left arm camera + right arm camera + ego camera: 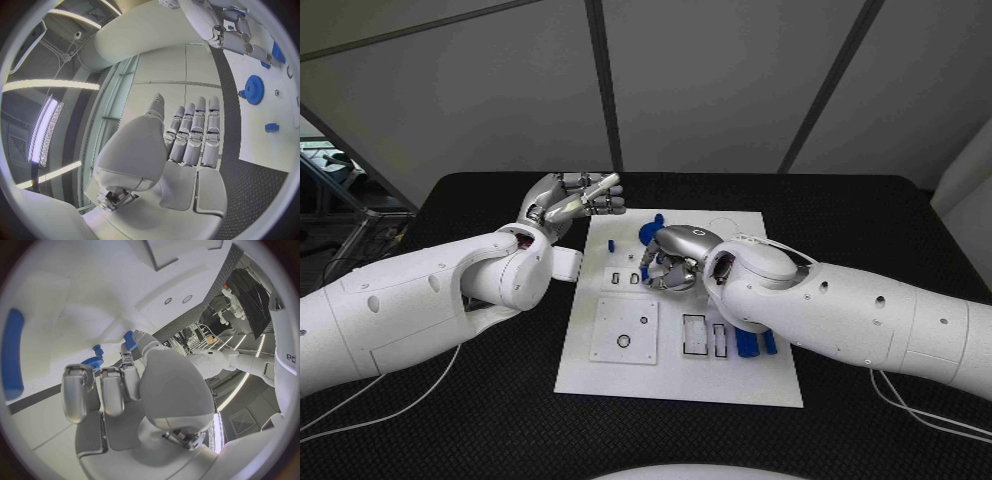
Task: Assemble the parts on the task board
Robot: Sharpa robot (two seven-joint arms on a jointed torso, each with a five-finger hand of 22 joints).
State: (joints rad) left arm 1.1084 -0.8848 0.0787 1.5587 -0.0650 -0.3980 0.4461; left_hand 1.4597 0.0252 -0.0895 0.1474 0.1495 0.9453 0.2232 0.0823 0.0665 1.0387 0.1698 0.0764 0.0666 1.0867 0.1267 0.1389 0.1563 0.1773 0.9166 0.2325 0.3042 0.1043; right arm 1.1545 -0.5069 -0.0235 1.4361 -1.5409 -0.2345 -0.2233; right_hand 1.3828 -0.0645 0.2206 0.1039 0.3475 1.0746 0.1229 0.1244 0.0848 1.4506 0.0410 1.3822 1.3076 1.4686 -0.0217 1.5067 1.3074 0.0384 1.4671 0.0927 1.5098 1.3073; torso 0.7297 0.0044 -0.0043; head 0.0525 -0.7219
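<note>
Black tabletop under grey wall panels, white task board [678, 380] at centre.

At left, the left hand [571, 205] hovers off the board's far corner, fingers straight, together and empty, probably kept clear. At the board's far end lies a blue gear [648, 233]. The right hand [672, 258] curls down over the board's small slots; it most likely grips a blue part. Two blue pegs [757, 343] lie near the right edge.

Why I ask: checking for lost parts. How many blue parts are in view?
5 plainly: a blue gear at the task board's far end, a small blue block beside it, two blue bars by the right forearm, one blue part at the right hand's fingertips. The right hand may hide more.
</note>
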